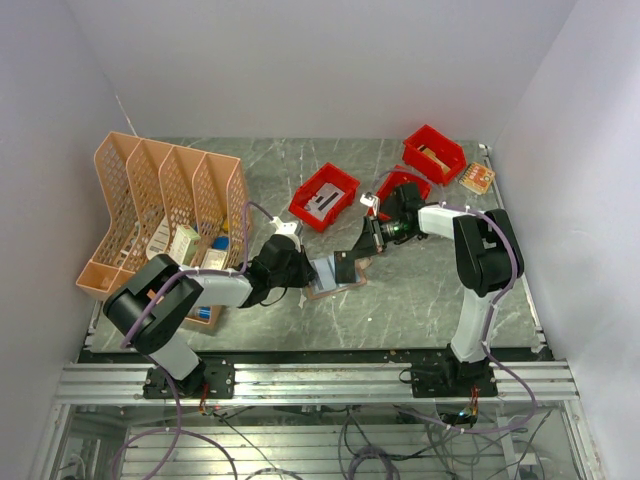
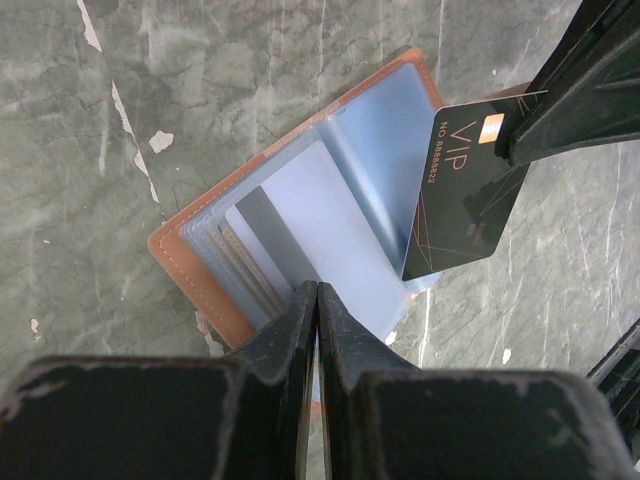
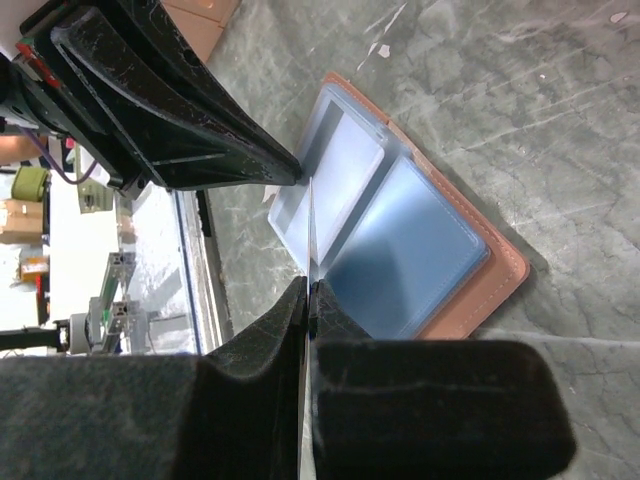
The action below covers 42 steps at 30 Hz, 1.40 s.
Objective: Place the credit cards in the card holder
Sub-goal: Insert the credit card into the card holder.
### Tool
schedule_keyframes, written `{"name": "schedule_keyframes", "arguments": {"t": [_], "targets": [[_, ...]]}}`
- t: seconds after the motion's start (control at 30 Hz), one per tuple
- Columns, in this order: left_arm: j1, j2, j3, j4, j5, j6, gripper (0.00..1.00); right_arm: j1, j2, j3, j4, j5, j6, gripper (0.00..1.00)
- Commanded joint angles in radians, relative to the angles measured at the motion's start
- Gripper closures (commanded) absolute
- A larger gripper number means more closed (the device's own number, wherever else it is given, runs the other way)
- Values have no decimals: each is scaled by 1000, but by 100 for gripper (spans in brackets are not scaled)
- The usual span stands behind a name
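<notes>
Grey marbled table (image 1: 430, 290), with the card holder (image 2: 345, 170) lying open at its middle, tan cover down. Left gripper (image 2: 317, 300) is pinched almost shut on the near edge of a clear pocket leaf. Right gripper (image 3: 307, 288) is clamped tight on a black VIP card (image 2: 460, 195), tilted over the holder's open pockets.

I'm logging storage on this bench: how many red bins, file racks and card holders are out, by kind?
Red bins: 3
Peach file rack: 1
Card holder: 1
Total: 5
</notes>
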Motion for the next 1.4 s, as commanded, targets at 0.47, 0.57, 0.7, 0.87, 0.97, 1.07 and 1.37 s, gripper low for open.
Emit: {"name": "schedule_keyframes", "arguments": {"t": [0.47, 0.57, 0.7, 0.87, 0.97, 1.07, 1.37], "targets": [[16, -15, 2, -112, -49, 41, 85, 3, 83, 37, -4, -12, 30, 100], [18, -22, 3, -116, -48, 43, 84, 4, 89, 40, -3, 13, 35, 100], [17, -25, 7, -122, -46, 47, 84, 4, 97, 51, -13, 35, 26, 100], [17, -25, 8, -123, -44, 48, 84, 4, 94, 66, -14, 57, 25, 100], [17, -26, 7, -121, -40, 47, 84, 4, 95, 73, -13, 68, 29, 100], [18, -25, 10, -121, -38, 47, 84, 3, 99, 76, -10, 77, 34, 100], [17, -20, 9, -114, -31, 44, 84, 16, 105, 74, -9, 107, 40, 100]]}}
